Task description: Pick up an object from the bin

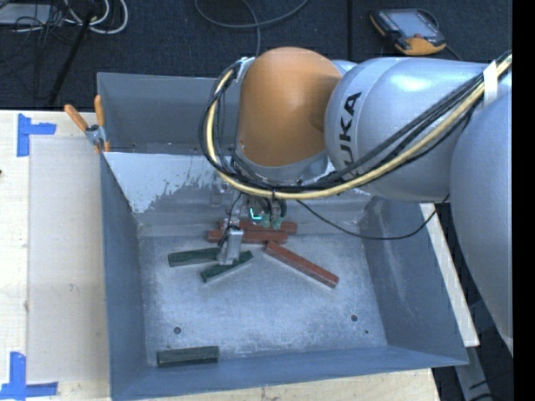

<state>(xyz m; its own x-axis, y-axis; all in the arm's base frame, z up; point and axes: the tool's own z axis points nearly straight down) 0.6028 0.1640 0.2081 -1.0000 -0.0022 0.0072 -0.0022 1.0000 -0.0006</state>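
Bin (276, 328): grey metal, with a small cluster of flat bars near its middle and one outlier.

Gripper (231, 253): lowered into the cluster, hanging below the arm's orange cover (280, 107). Whether it is spread or pressed together cannot be told, as the cover and the wrist cables (401, 153) hide most of it. Nothing can be confirmed as held.

Positions, all referred to the gripper:
- Short dark green bar (219, 271): directly beneath the tip, appearing to touch it, and lying slantwise. This is the item the gripper stands over.
- Second dark green bar (191, 258): just beside the gripper, toward the view's left, lying nearly level. It is close to the first green bar; whether they touch cannot be told.
- Red-brown bar (280, 230): just behind the gripper, lying crosswise and partly hidden by it.
- Long red-brown bar (303, 266): to the view's right of the gripper, slanting away toward the near right.
- Dark green block (188, 356): well apart from the gripper, toward the near left, alongside the bin's front wall.
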